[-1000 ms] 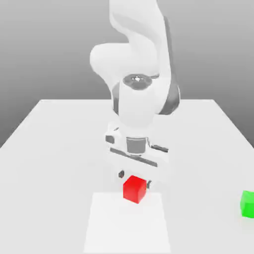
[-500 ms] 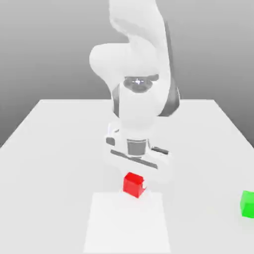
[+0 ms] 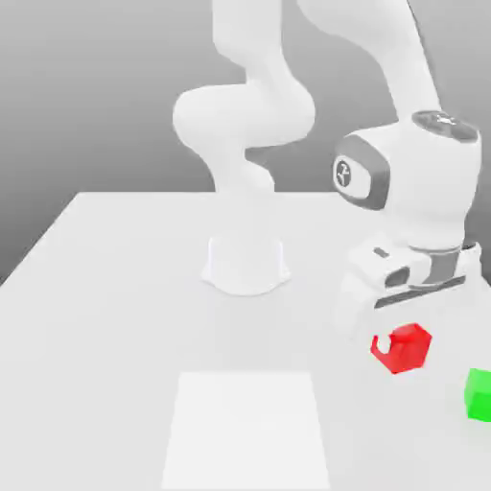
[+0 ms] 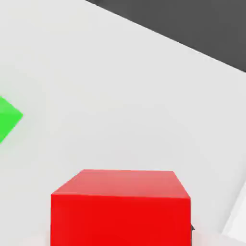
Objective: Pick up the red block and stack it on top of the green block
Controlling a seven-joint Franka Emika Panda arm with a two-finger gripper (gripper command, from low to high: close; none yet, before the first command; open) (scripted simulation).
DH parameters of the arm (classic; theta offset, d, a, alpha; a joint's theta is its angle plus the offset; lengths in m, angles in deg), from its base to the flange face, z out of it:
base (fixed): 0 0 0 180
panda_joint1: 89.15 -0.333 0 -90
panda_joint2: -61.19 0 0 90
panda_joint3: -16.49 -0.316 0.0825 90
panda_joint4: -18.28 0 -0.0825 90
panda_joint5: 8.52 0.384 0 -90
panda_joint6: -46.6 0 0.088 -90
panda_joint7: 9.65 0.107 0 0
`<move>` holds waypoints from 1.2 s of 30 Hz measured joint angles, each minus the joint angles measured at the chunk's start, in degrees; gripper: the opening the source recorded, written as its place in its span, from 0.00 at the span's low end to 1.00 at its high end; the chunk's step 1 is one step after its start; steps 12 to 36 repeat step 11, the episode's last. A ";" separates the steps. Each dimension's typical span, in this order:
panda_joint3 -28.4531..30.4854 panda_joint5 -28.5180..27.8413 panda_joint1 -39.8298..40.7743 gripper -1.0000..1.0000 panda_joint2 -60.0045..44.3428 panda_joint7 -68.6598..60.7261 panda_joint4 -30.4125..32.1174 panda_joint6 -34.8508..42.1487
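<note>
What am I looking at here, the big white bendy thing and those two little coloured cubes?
The white thing is a robot arm, drawn by a computer simulation. One picture is taken from a camera standing off to the side; the other from a small camera on the arm's own hand. At the arm's tip is a gripper, a two-fingered pincer. It is shut on the red block, carrying it above the white table. The green block sits on the table near the exterior view's right edge, a little to the right of and below the red one. In the hand view, the red block looms close and a corner of the green block peeks in. A paler square patch marks the table's front.
</note>
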 joint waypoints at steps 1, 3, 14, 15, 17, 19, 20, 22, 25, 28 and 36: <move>-1.02 -0.68 -0.83 0.00 -1.10 -2.79 -2.04 0.92; -3.03 -2.35 -2.42 0.00 -3.57 -7.96 -6.03 2.39; -0.97 -8.77 -5.60 1.00 -13.04 -6.94 -8.83 -3.93; -0.97 -8.77 -5.60 1.00 -13.04 -6.94 -8.83 -3.93; -0.97 -8.77 -5.60 1.00 -13.04 -6.94 -8.83 -3.93; -0.97 -8.77 -5.60 1.00 -13.04 -6.94 -8.83 -3.93; -0.97 -8.77 -5.60 1.00 -13.04 -6.94 -8.83 -3.93; -0.97 -8.77 -5.60 1.00 -13.04 -6.94 -8.83 -3.93; -0.97 -8.77 -5.60 1.00 -13.04 -6.94 -8.83 -3.93; -0.97 -8.77 -5.60 1.00 -13.04 -6.94 -8.83 -3.93; -0.97 -8.77 -5.60 1.00 -13.04 -6.94 -8.83 -3.93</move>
